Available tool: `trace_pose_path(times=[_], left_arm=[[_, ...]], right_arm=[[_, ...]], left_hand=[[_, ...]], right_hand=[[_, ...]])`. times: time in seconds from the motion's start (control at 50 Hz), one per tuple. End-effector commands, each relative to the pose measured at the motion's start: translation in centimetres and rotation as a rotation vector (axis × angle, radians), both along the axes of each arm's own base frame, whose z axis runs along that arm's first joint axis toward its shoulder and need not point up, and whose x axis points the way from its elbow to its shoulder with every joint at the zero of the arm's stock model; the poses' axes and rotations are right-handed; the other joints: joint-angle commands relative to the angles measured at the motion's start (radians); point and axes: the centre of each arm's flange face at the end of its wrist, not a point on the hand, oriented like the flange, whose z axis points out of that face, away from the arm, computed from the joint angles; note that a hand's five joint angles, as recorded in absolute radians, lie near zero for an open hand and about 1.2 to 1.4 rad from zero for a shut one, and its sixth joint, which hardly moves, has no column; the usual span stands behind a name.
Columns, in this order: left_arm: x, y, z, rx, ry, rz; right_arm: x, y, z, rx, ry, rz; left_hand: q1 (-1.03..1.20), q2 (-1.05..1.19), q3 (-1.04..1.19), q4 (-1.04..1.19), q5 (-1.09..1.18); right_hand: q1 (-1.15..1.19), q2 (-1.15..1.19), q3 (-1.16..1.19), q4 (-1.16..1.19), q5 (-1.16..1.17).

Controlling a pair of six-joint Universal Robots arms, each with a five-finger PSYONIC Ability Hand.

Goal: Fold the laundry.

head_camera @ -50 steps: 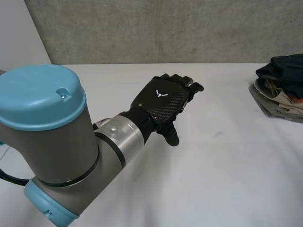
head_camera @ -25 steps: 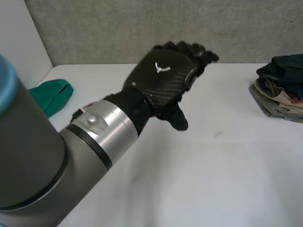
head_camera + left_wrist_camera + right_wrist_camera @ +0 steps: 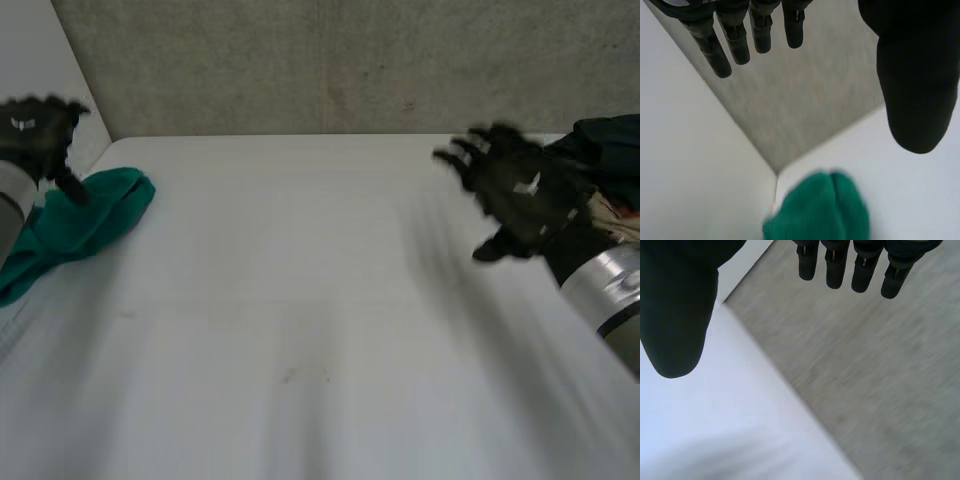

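A crumpled green cloth [image 3: 80, 222] lies at the table's far left edge; in the left wrist view the green cloth [image 3: 820, 212] sits below the open palm, apart from it. My left hand [image 3: 35, 135] is moving fast, well above that cloth, fingers straight, holding nothing. My right hand [image 3: 520, 190] hangs open over the right part of the table, in front of a pile of dark and beige laundry [image 3: 600, 170] at the far right. Its straight fingers [image 3: 860, 265] and thumb [image 3: 677, 305] hold nothing.
The white table [image 3: 320, 330] stretches between the two hands. A grey concrete wall [image 3: 330, 65] runs behind it and a white panel [image 3: 685, 160] stands at the left side.
My left arm has swung from the middle of the table to the far left, uncovering the green cloth. My right hand has come into view at the right.
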Motion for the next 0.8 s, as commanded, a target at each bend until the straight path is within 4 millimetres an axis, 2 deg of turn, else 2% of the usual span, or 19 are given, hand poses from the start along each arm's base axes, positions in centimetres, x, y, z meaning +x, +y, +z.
trace_pose_path(times=[0.02,0.14,0.22,0.26,0.28,0.3,0.36,0.42,0.44,0.5,0.52,0.58,0.6,0.66,0.68,0.74,0.76,0.78,0.8], left_arm=[[3.0,-5.6,-7.9,0.088,-0.140,-0.027],[4.1,-8.1,-12.1,0.120,-0.171,-0.025],[4.4,-9.8,-13.9,0.088,-0.186,-0.015],[4.5,-10.3,-14.1,0.071,-0.198,-0.009],[4.5,-10.4,-14.0,0.059,-0.205,-0.010],[4.4,-10.5,-13.8,0.043,-0.216,-0.009],[4.0,-10.3,-13.1,0.026,-0.212,-0.004],[2.5,-9.3,-9.6,-0.033,-0.194,-0.007],[0.7,-8.2,-7.7,-0.067,-0.163,-0.038],[-2.3,-6.2,-5.3,-0.110,-0.096,-0.101],[-4.2,-4.6,-4.2,-0.115,-0.043,-0.147],[-7.0,-1.8,-2.4,-0.117,0.043,-0.226],[-9.2,0.3,-1.4,-0.115,0.102,-0.290],[-12.7,3.8,-0.7,-0.090,0.186,-0.416],[-15.1,6.3,-0.5,-0.063,0.231,-0.511],[-18.7,9.9,-1.8,-0.003,0.257,-0.652],[-19.4,10.4,-2.5,0.016,0.254,-0.671],[-20.0,10.8,-3.4,0.040,0.247,-0.685],[-21.4,11.8,-5.7,0.097,0.233,-0.718]], right_arm=[[0.2,0.5,-5.1,0.145,0.133,-0.032],[0.0,0.6,-6.3,0.180,0.154,-0.036],[-0.1,0.6,-6.5,0.186,0.154,-0.038],[-0.2,0.7,-6.6,0.189,0.154,-0.041],[-0.2,0.7,-6.6,0.189,0.154,-0.041],[-0.2,0.7,-6.7,0.191,0.155,-0.039],[-0.3,0.6,-6.7,0.189,0.157,-0.050],[-0.3,0.6,-6.6,0.187,0.154,-0.050],[-0.3,0.6,-6.6,0.187,0.154,-0.051],[-0.4,0.5,-6.5,0.180,0.152,-0.058],[-0.4,0.4,-6.5,0.179,0.152,-0.063],[-0.6,0.2,-6.3,0.175,0.150,-0.091],[-0.7,0.1,-6.2,0.174,0.148,-0.100],[-1.0,-0.3,-5.9,0.166,0.147,-0.147],[-1.1,-0.3,-5.9,0.165,0.147,-0.161],[-1.4,-0.7,-5.6,0.157,0.148,-0.200],[-1.5,-0.7,-5.6,0.157,0.149,-0.207],[-1.6,-0.8,-5.6,0.158,0.150,-0.220],[-1.6,-0.8,-5.6,0.158,0.150,-0.223]], left_hand=[[0.025,0.013,0.006,0.017,0.000],[0.045,0.033,0.027,0.038,0.021],[0.282,0.270,0.264,0.275,0.258],[0.551,0.540,0.533,0.544,0.527],[0.765,0.753,0.747,0.758,0.741],[1.197,1.185,1.179,1.190,1.173],[1.202,1.190,1.183,1.194,1.177],[1.202,1.190,1.183,1.194,1.177],[1.202,1.190,1.183,1.194,1.177],[1.202,1.190,1.183,1.194,1.177],[1.202,1.190,1.183,1.194,1.177],[1.202,1.190,1.183,1.194,1.177],[1.202,1.190,1.183,1.194,1.177],[1.202,1.190,1.183,1.194,1.177],[1.202,1.190,1.183,1.194,1.177],[1.202,1.190,1.183,1.194,1.177],[1.202,1.190,1.183,1.194,1.177],[1.202,1.190,1.183,1.194,1.177],[1.202,1.190,1.183,1.194,1.177]], right_hand=[[-0.062,-0.041,-0.038,-0.038,-0.044],[-0.062,-0.041,-0.038,-0.038,-0.044],[-0.062,-0.041,-0.038,-0.038,-0.044],[-0.062,-0.041,-0.038,-0.038,-0.044],[-0.062,-0.041,-0.038,-0.038,-0.044],[-0.062,-0.041,-0.038,-0.038,-0.044],[-0.062,-0.041,-0.038,-0.038,-0.044],[-0.062,-0.041,-0.038,-0.038,-0.044],[-0.062,-0.041,-0.038,-0.038,-0.044],[-0.062,-0.041,-0.038,-0.038,-0.044],[-0.062,-0.041,-0.038,-0.038,-0.044],[-0.062,-0.041,-0.038,-0.038,-0.044],[-0.062,-0.041,-0.038,-0.038,-0.044],[-0.062,-0.041,-0.038,-0.038,-0.044],[-0.062,-0.041,-0.038,-0.038,-0.044],[-0.062,-0.041,-0.038,-0.038,-0.044],[-0.062,-0.041,-0.038,-0.038,-0.044],[-0.062,-0.041,-0.038,-0.038,-0.044],[-0.062,-0.041,-0.038,-0.038,-0.044]])
